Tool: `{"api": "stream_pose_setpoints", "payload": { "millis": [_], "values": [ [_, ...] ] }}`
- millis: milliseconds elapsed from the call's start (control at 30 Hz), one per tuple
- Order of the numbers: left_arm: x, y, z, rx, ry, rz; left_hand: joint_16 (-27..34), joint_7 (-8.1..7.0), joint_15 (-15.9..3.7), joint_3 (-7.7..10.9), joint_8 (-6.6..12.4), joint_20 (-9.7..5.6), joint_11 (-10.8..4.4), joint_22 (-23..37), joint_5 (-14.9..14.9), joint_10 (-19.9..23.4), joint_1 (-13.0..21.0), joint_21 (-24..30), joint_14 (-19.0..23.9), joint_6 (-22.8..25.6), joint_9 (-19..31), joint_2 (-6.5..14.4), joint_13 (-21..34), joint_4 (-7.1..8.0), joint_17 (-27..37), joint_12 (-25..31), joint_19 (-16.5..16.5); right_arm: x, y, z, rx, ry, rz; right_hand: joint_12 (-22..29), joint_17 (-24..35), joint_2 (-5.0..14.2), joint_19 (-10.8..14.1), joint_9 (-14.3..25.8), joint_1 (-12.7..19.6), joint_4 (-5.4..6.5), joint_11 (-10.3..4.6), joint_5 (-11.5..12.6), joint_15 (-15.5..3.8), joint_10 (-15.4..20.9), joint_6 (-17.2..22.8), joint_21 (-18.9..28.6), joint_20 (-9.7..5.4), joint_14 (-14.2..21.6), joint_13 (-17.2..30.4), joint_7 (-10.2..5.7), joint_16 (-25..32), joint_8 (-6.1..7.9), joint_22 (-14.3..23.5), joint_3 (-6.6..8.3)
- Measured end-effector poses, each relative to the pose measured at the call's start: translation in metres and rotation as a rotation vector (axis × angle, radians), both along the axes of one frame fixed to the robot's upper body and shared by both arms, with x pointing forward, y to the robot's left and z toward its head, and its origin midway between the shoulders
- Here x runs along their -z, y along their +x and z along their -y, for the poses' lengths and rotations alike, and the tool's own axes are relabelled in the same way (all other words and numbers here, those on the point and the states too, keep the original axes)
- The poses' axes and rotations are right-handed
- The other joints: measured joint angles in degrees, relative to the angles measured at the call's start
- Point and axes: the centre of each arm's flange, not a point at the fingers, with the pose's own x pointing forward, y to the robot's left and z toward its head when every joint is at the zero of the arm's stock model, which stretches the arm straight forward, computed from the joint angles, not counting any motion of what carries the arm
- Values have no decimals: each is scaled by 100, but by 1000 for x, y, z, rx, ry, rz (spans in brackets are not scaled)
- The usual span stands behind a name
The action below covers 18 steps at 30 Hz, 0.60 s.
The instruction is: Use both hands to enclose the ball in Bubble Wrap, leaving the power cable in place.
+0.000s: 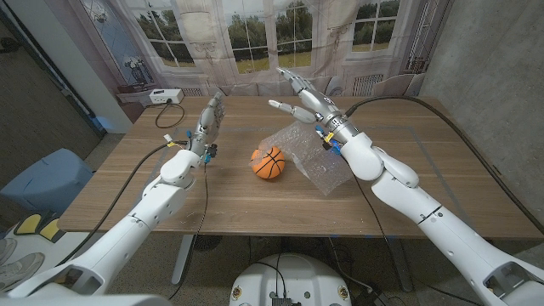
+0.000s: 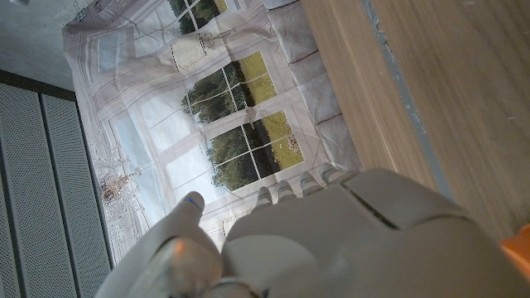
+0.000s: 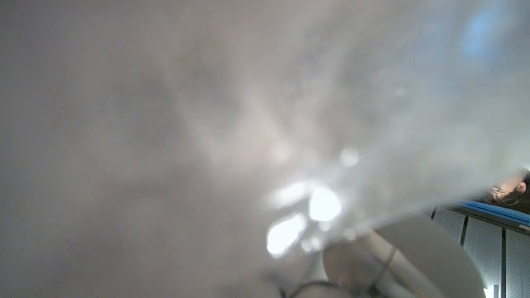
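While ball point(image 1: 269, 163) sits between hands, both raised

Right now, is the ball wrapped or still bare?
Bare. The orange ball sits uncovered on the table, with the bubble wrap hanging up against the right wrist, not wrapped around the ball.

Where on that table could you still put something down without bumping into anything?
Bare wood lies right of the bubble wrap, out to the table edge, and along the front edge below the ball. The middle is crowded: ball against wrap, right hand above it, left hand beside. The power cable and white box fill the far left corner.
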Motion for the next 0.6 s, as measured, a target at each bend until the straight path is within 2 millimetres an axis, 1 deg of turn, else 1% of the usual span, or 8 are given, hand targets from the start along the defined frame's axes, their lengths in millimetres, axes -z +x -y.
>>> {"api": "stream_pose_setpoints", "payload": {
  "millis": [33,67,133,200,333,433,533,600],
  "values": [
    [0,-1,-1,-1,-4,5,0,0,0,0,0,0,0,0,0,0,0,0,0,0,0,0,0,0,0,0,0,0,0,0,0,-3,-1,0,0,0,0,-6,0,0,0,0,0,0,0,0,0,0,0,0,-15,0,0,0],
    [1,-1,-1,-2,-5,5,0,0,0,0,0,0,0,0,0,0,0,0,0,0,0,0,0,0,0,0,0,-4,2,-13,-19,-14,-4,0,0,0,0,-10,0,17,0,0,0,0,0,0,0,0,0,0,-20,0,0,-17],
    [4,-2,-3,-4,-6,1,0,0,0,-9,0,0,0,0,28,0,0,0,0,0,0,0,0,9,0,0,0,-3,3,-17,-22,-33,-10,-17,0,15,0,-10,-15,16,0,0,0,0,0,0,0,0,0,0,-20,0,-11,-16],
    [5,-4,-4,-6,-12,5,0,3,0,-17,0,0,0,0,28,0,0,0,0,-2,0,0,0,18,0,0,0,-7,7,-30,-38,-48,-13,-34,0,16,0,-10,-15,16,0,0,0,0,0,0,0,0,0,0,-20,0,-15,-15],
    [12,-5,-7,-11,-15,-3,0,42,0,-17,0,0,0,0,28,0,0,0,0,0,0,0,0,17,0,0,0,-7,8,-38,-44,-76,-20,-39,0,22,0,-10,-22,16,31,0,0,-32,0,0,0,0,0,0,-20,0,-15,-15],
    [15,-6,-9,-14,-22,-3,0,42,0,-17,0,0,0,0,28,0,0,0,0,0,0,0,0,17,0,0,0,-17,12,-55,-62,-97,-15,-39,0,22,0,-10,-22,15,31,0,0,-32,0,0,0,0,0,0,-20,-24,-15,-15],
    [17,-6,-10,-16,-23,-6,0,42,0,-17,0,0,0,0,28,0,0,0,0,0,0,0,0,17,0,0,0,-16,13,-55,-60,-105,-17,-39,0,22,0,-10,-21,16,31,0,0,-32,0,-1,0,0,0,0,-63,-24,-15,-15],
    [18,-7,-11,-16,-28,-6,0,42,0,-16,0,0,0,0,28,0,0,0,0,0,0,0,0,17,0,0,0,-23,14,-68,-75,-122,-13,-39,0,22,0,-10,-21,15,31,22,0,-32,0,0,0,0,1,0,-63,-24,-14,-15]
  ]
}}
